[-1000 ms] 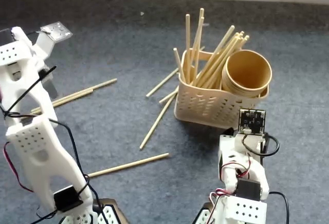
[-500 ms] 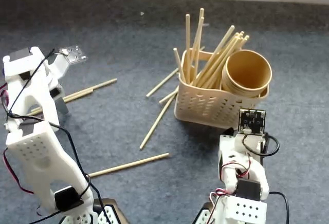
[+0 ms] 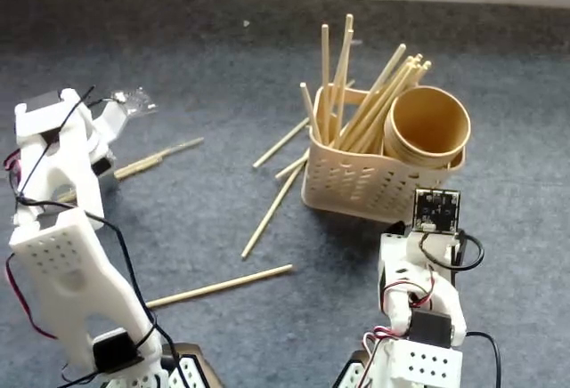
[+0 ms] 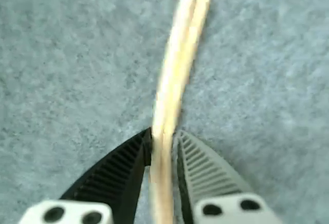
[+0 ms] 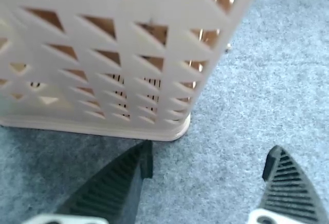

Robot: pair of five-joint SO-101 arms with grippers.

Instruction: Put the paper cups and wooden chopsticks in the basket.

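Where the grey, felt-like bench [image 3: 196, 59] lies open well to the left of the basket [image 3: 356, 185], the left gripper [image 4: 163, 134] clamps its ribbed jaws on a pair of round wooden chopsticks [image 4: 177, 64], having dropped onto them within the last second. The lattice-walled plastic basket holds nested paper cups [image 3: 432, 125] and upright sticks, and loose chopsticks [image 3: 272, 210] lie just left of it. The right gripper [image 5: 208, 162] gapes wide at its near wall, unmoved.
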